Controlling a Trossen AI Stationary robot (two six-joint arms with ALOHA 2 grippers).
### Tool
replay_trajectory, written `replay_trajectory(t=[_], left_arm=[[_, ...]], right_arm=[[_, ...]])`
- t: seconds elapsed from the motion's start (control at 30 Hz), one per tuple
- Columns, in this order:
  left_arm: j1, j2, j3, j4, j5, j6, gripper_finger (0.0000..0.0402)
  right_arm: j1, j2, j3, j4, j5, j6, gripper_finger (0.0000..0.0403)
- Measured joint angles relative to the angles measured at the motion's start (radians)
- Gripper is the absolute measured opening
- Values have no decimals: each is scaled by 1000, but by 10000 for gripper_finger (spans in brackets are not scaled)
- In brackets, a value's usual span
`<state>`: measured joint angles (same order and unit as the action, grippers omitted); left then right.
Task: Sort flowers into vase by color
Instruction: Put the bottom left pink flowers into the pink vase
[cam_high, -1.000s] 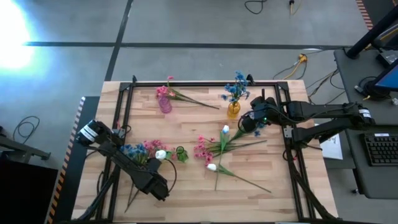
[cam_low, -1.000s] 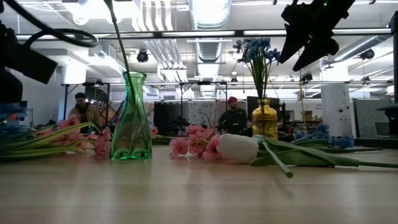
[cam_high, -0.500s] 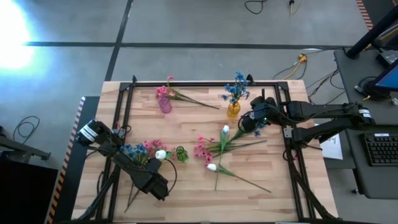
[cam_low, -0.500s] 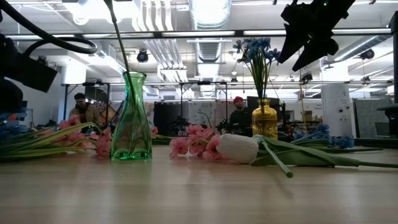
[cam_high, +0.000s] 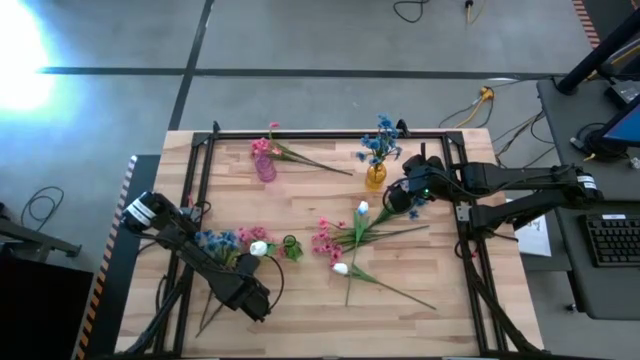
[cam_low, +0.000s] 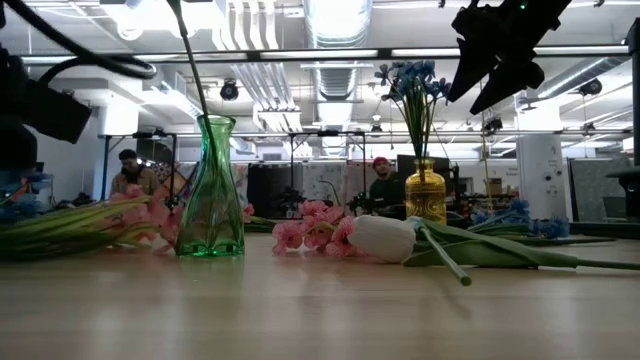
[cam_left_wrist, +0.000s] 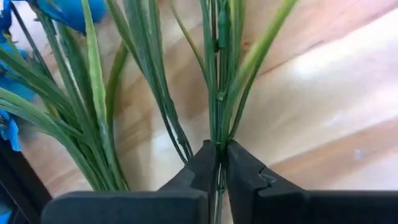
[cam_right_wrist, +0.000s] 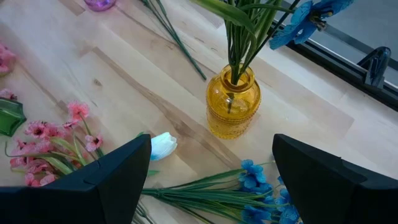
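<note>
Loose flowers lie on the wooden table: a mixed blue, pink and white bunch (cam_high: 232, 242) at the near left, and pink, white and blue sprigs (cam_high: 345, 240) in the middle. My left gripper (cam_high: 252, 297) stands over the stem ends of the left bunch, shut on thin green stems (cam_left_wrist: 217, 93). A green vase (cam_low: 211, 190) holds one stem. A yellow vase (cam_right_wrist: 232, 106) holds blue flowers, and a pink vase (cam_high: 265, 168) holds a pink sprig. My right gripper (cam_high: 398, 198) hovers open beside the yellow vase, above blue flowers (cam_right_wrist: 261, 186), touching nothing. My left gripper pinches a few thin green stems and leaf blades (cam_left_wrist: 217, 134) between its two fingertips (cam_left_wrist: 239, 165), down near the stems' bare ends. The fingers lie across the stems. Which blossoms belong to these stems does not show in the wrist view. The rest of the bunch lies on the table.
A black metal frame (cam_high: 200, 150) runs around the table's edges. A white tulip (cam_low: 383, 238) and long leaves lie at mid table. Bare wood (cam_high: 420, 320) shows at the near right. People sit in the room beyond the far edge.
My left gripper has shut on the stems of the left bunch. In the low view the pink blossoms at the left have risen a little off the table, tilting upward. The right arm has kept still.
</note>
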<state>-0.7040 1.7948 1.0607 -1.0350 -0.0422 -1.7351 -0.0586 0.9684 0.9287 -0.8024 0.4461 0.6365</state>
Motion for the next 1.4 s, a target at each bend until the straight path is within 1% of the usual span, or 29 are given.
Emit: replay_trajectory(t=[0.1, 0.27, 0.33, 0.5, 0.63, 0.77, 0.87, 0.97, 1.03, 1.13, 1.33, 1.4], left_arm=[[0, -25, 5, 5, 1, 9, 42], [-2, -55, 5, -4, -4, 27, 104], [-3, -55, 4, -3, -21, 30, 130], [-3, -55, 2, -3, -21, 28, 184], [-3, -53, -23, 0, -21, 25, 205], [-3, -52, -80, 87, -20, 12, 207], [-3, -55, -104, 162, -21, 10, 202], [-3, -55, -107, 171, -24, 14, 191], [-3, -55, -107, 172, -26, 14, 176], [-3, -55, -108, 171, -27, 15, 139], [-3, -57, -108, 162, -27, 26, 29], [-3, -66, -110, 158, -19, 32, 8]], right_arm=[[0, 0, 0, 0, 0, 0, 326], [0, 0, 0, 0, 0, 0, 326], [0, 0, 0, 0, 0, 0, 326], [0, 0, 0, 0, 0, -5, 326], [0, 0, 0, 0, -2, -7, 326], [0, 0, 0, 0, -2, -8, 327], [0, 0, 0, 0, -2, -8, 326], [0, 0, 0, -1, -2, -8, 326], [0, 0, 0, -1, -2, -8, 326], [0, 0, 0, 0, -1, -8, 327], [0, 0, 0, 0, -1, -8, 326], [0, 0, 0, 0, -1, -8, 327]])
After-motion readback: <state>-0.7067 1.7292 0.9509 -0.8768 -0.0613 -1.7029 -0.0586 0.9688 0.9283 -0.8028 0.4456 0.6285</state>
